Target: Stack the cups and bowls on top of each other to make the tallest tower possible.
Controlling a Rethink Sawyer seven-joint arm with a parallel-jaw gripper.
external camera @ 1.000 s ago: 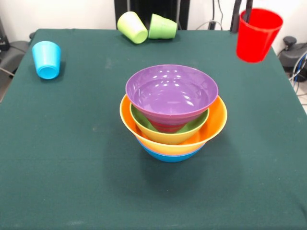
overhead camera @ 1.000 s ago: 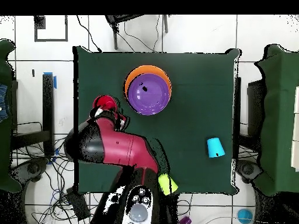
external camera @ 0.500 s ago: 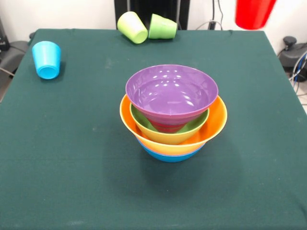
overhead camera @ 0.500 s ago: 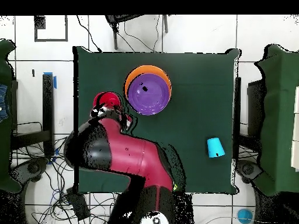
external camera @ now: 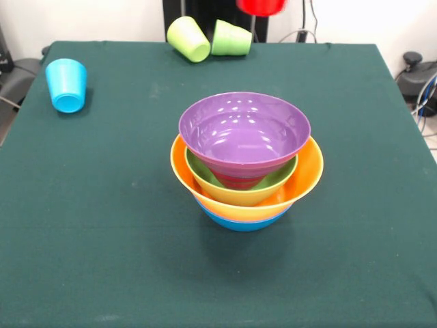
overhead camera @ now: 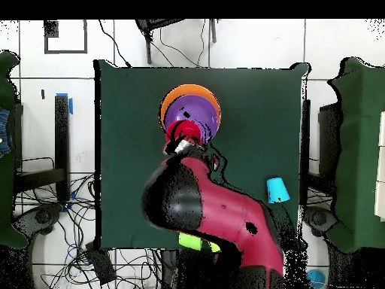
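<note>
The tower (external camera: 244,160) stands mid-table: a purple bowl (external camera: 244,131) on top, then red, green, orange and blue rims below. The red cup (external camera: 261,5) hangs in the air, only its base showing at the top edge of the front view. From overhead, my gripper (overhead camera: 180,144) is shut on the red cup (overhead camera: 189,134) over the edge of the purple bowl (overhead camera: 194,114) nearest the arm. A sky blue cup (external camera: 66,84), a yellow-green cup (external camera: 188,38) and a green cup (external camera: 232,38) lie on their sides.
The green table (external camera: 102,205) carries the two tipped cups at its far edge and the sky blue cup (overhead camera: 277,190) near one side. My arm (overhead camera: 207,211) covers much of the table between the base and the tower.
The red cup has risen and travelled from the table's side to above the tower. The arm has swung across with it. The bowls and other cups have not moved.
</note>
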